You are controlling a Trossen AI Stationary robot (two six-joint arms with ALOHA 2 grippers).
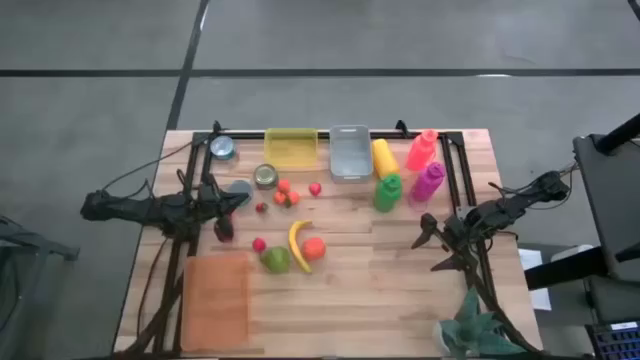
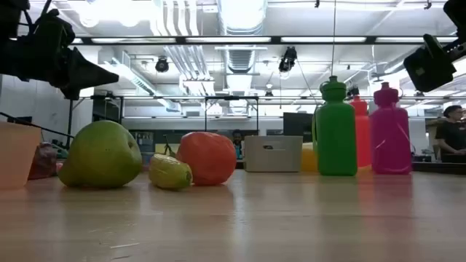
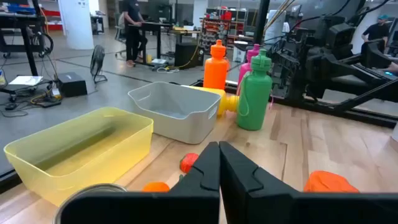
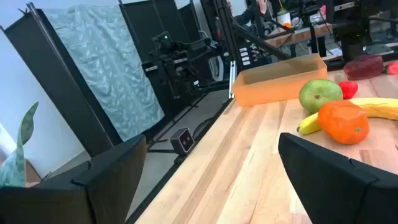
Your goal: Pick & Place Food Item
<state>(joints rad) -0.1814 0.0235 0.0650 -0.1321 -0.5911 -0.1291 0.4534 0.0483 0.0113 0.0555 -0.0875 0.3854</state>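
Currently my right claw (image 1: 428,240) hangs spread and empty well to the right of the orange (image 4: 343,122); my left claw (image 3: 219,163) is closed. Next, I judge: approach, descend, grasp.

The left gripper (image 3: 219,163) shows its two dark fingers pressed together over the pale wooden table (image 3: 323,140), with a small red-orange fruit (image 3: 189,163) just beyond their tips and a larger orange fruit (image 3: 329,182) off to one side. A shallow yellow translucent plastic bin (image 3: 74,149) stands just beside an empty grey plastic tub (image 3: 177,112). Past the tub stand a green plastic squeeze bottle (image 3: 254,93), an orange squeeze bottle (image 3: 216,67) and a pink one (image 3: 252,55), a yellow bottle (image 3: 225,102) lies on its side among them, and a person (image 3: 132,25) stands in the room behind.
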